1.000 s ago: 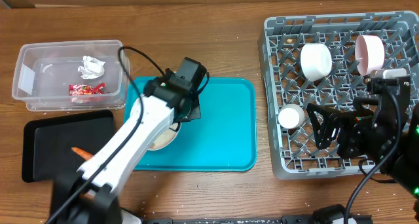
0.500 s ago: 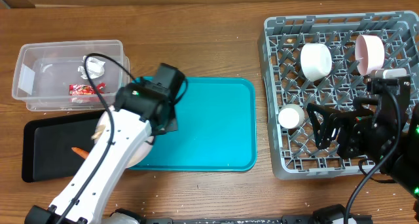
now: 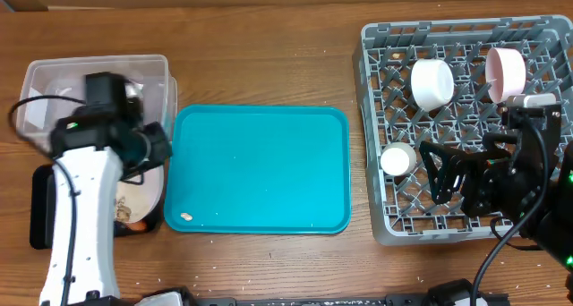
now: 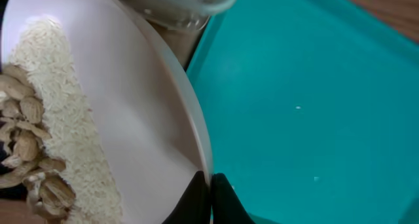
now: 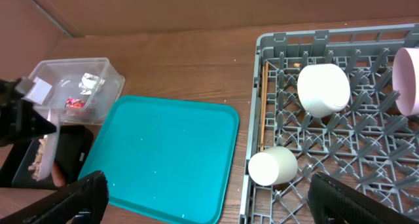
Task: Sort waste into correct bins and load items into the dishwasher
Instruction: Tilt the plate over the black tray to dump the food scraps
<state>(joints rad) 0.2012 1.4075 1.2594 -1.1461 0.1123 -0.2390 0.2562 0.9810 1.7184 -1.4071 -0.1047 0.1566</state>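
Observation:
My left gripper is shut on the rim of the round white plate and holds it tilted over the flat black tray, beside the clear tub. In the left wrist view my fingers pinch the plate's rim, and beige food crumbs lie on it. An orange piece shows at the plate's lower edge. The tub holds the paper wad and the red wrapper. My right gripper is open and empty above the grey rack.
The teal serving tray lies in the middle with one crumb at its front left. The rack holds a white bowl, a pink bowl, a white cup and chopsticks along its left side.
My left arm has carried the plate leftward off the teal tray to above the black tray, next to the tub. The right arm has not moved.

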